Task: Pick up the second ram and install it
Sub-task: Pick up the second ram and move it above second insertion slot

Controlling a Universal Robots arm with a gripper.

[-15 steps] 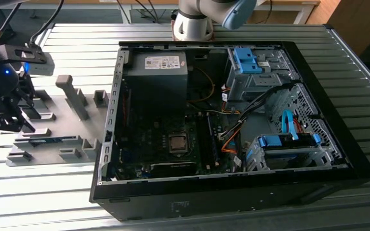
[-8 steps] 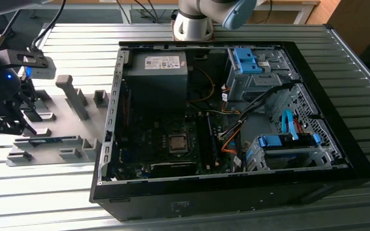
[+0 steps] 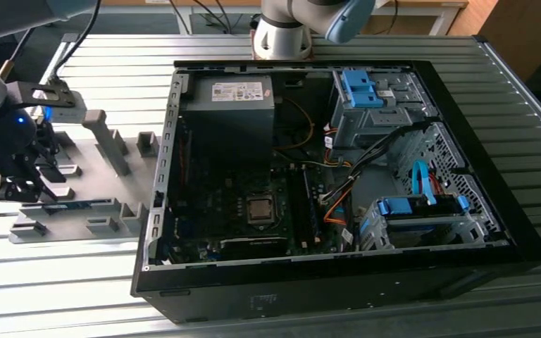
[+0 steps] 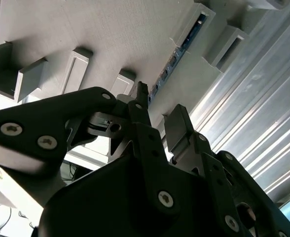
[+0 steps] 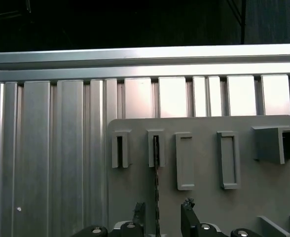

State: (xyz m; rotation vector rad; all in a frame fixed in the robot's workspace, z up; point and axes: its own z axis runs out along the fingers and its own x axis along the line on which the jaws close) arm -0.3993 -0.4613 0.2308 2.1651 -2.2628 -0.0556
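**Tool: gripper [image 5: 162, 217].** Partly open. In both wrist views its two fingers [image 5: 188, 212] stand on either side of the stick with a gap on each side, so you are pinching nothing yet. In the exterior view it hangs over the fixture plate at the exterior view's left, well apart from the computer case [image 3: 346, 289].

**Task's thing: second ram [image 5: 156, 190].** It stands on its long edge on the grey fixture plate [image 5: 204, 158]. One end is seated in a slotted block [image 5: 151, 148], and its length runs from there between your fingers. The second wrist view shows its blue-green edge [image 4: 177, 57] held in the fixture blocks.

**Destination: motherboard [image 3: 242, 190].** It lies in the open case, with the long black memory slots [image 3: 306, 208] beside the processor socket. Whether a stick already sits in them cannot be told.

**Surface: ribbed aluminium table [image 3: 82, 296].** It carries both plate and case.

**Step in hand, as judged: the grasp.**
- In the first wrist view the stick looks nearer one finger than the other. Centre yourself first, or the nearer finger will likely shove the board sideways against its slots before the other one meets it.
- Keep the pads square to the flat faces and parallel to the stick's length.
- Sit low enough for full pad contact without touching the plate.
- Close slowly. A board this thin probably flexes, and its chips will take the pressure.
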